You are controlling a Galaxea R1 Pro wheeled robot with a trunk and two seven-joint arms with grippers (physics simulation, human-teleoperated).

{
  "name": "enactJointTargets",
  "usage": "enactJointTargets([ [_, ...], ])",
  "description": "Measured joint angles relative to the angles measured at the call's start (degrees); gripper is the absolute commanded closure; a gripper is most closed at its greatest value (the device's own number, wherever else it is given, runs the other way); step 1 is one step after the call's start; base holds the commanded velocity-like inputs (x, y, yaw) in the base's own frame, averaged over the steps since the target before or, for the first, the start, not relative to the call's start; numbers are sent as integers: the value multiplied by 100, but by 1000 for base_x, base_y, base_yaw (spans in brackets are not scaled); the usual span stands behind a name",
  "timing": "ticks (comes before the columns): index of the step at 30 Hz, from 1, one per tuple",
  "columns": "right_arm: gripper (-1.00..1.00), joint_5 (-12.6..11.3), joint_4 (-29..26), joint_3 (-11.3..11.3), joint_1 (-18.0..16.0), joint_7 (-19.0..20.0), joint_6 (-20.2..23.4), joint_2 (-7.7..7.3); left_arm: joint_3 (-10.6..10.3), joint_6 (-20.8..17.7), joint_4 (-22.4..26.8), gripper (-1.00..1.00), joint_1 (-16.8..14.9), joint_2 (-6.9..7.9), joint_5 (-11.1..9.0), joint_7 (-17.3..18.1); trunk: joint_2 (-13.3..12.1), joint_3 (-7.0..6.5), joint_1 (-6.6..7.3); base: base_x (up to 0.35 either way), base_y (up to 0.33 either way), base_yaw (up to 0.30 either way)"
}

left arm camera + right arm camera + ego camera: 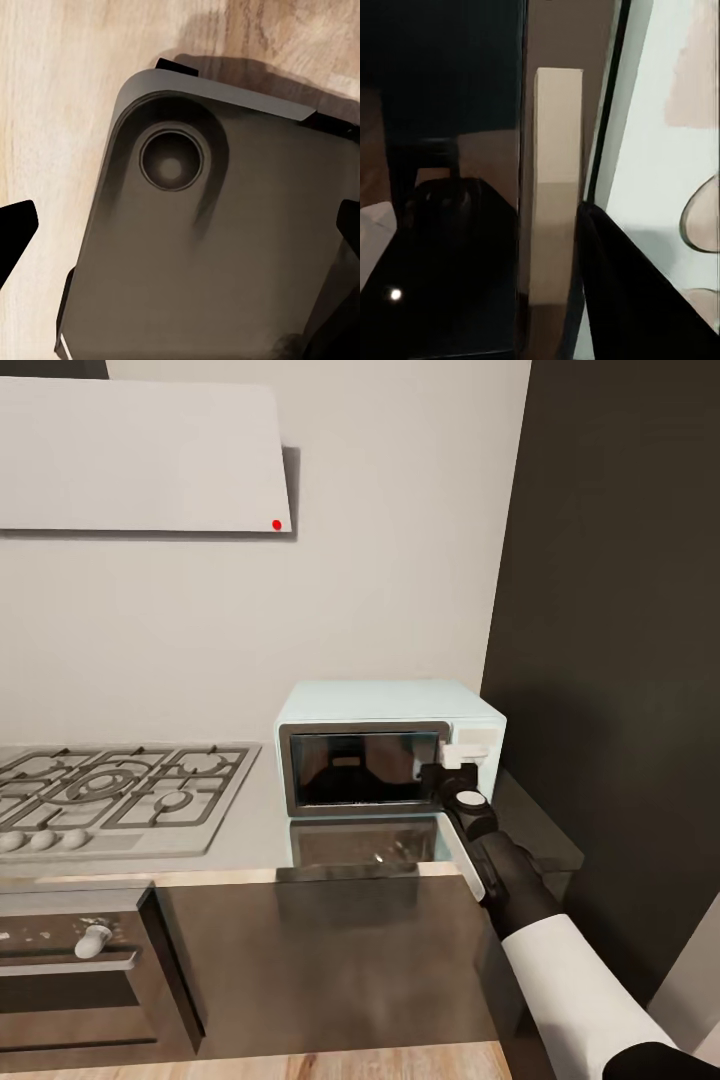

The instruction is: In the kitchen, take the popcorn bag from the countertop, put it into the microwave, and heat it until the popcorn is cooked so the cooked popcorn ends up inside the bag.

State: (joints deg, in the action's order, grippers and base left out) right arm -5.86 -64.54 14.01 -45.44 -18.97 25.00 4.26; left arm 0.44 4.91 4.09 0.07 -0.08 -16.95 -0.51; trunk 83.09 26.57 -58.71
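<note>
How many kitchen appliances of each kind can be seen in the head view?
Pale mint-blue microwave with dark glass door: 1
Steel gas hob with grates: 1
Flat grey range hood with red dot: 1
Built-in steel oven with dark glass door: 1
Total: 4

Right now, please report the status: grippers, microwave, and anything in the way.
Right gripper at microwave door handle, grip unclear. Left gripper hangs over wood floor, nothing between its fingers. Microwave door looks shut. Nothing blocking.
</note>
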Motion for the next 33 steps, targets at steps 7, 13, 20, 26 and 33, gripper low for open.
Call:
enactJointTargets([
  [7,100,58,144,-6,-30,11,20,-248,-1,1,-1,-100,1,0,0,0,-4,-1,-4,-69,0,0],
  [13,100,35,156,-5,-30,12,4,-246,-2,1,0,-100,0,0,0,-1,-4,-1,-1,-45,0,0],
  [20,100,35,158,0,-29,12,-2,-246,-2,1,3,-100,0,0,0,-1,-4,-1,-2,-33,0,0],
  [26,100,43,158,0,-29,8,-6,-243,0,1,6,-100,0,0,-1,-5,-4,-1,-4,-193,7,0],
  [33,100,24,159,3,-28,5,-19,-237,2,2,6,-100,0,0,-2,-5,-4,-1,-4,-197,100,0],
])
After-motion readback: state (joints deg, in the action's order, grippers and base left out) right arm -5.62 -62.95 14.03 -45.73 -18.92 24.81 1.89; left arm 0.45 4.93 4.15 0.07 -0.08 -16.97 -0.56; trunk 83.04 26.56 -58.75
